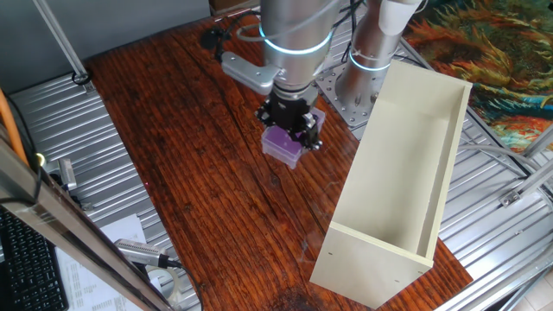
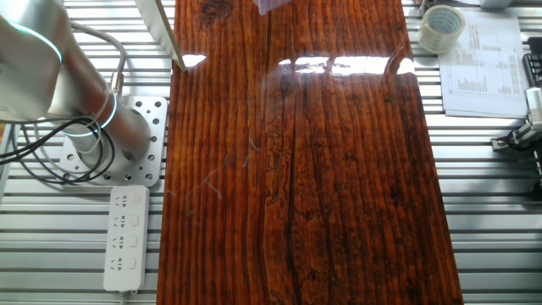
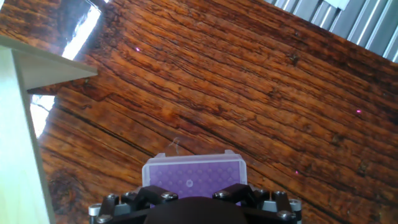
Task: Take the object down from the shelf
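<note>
The purple box is a small translucent purple plastic box held in my gripper, above the wooden table, left of the shelf. In the hand view the box shows its dotted top just beyond the black jaws, which are shut on it. A corner of it shows at the top edge of the other fixed view. The shelf is a long cream open-faced box lying on the table's right side, empty inside; its edge shows in the hand view.
The dark wooden tabletop lies under the gripper. The arm's base plate stands behind the shelf. A tape roll, papers and a power strip lie on the metal frame beside the wood.
</note>
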{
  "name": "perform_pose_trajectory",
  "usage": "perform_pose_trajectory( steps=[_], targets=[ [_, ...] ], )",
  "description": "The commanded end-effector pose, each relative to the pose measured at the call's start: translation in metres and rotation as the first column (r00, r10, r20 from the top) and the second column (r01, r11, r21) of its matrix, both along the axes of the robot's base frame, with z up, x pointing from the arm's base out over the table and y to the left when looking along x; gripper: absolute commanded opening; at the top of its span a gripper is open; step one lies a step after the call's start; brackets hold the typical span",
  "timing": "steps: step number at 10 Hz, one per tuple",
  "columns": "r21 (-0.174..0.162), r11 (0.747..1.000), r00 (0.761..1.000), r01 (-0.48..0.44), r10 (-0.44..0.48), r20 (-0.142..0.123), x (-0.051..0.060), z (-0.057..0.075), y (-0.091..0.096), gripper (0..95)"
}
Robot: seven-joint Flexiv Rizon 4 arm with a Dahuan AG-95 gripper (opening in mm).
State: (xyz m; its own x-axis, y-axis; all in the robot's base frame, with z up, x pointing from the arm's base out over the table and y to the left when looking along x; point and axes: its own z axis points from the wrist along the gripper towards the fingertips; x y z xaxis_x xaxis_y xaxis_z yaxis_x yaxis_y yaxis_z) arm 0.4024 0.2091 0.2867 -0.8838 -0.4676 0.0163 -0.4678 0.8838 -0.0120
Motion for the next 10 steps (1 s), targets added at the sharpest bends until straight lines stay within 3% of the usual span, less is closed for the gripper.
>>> perform_pose_trajectory(
  steps=[1,2,3,6,7,10],
  targets=[
    [0.068,0.998,1.000,0.008,-0.008,-0.008,-0.001,0.001,0.000,0.0],
    [0.099,0.994,0.999,0.042,-0.040,-0.015,-0.001,0.001,0.000,0.0],
    [0.055,0.996,0.997,0.070,-0.069,-0.016,-0.001,0.001,0.000,0.0],
    [0.011,0.980,0.980,0.200,-0.200,-0.011,-0.001,0.001,0.000,0.0],
    [0.006,0.979,0.979,0.206,-0.206,-0.009,-0.001,0.001,0.000,0.0],
    [-0.008,0.988,0.988,0.155,-0.155,-0.008,0.007,-0.015,-0.029,0.0]
  ],
)
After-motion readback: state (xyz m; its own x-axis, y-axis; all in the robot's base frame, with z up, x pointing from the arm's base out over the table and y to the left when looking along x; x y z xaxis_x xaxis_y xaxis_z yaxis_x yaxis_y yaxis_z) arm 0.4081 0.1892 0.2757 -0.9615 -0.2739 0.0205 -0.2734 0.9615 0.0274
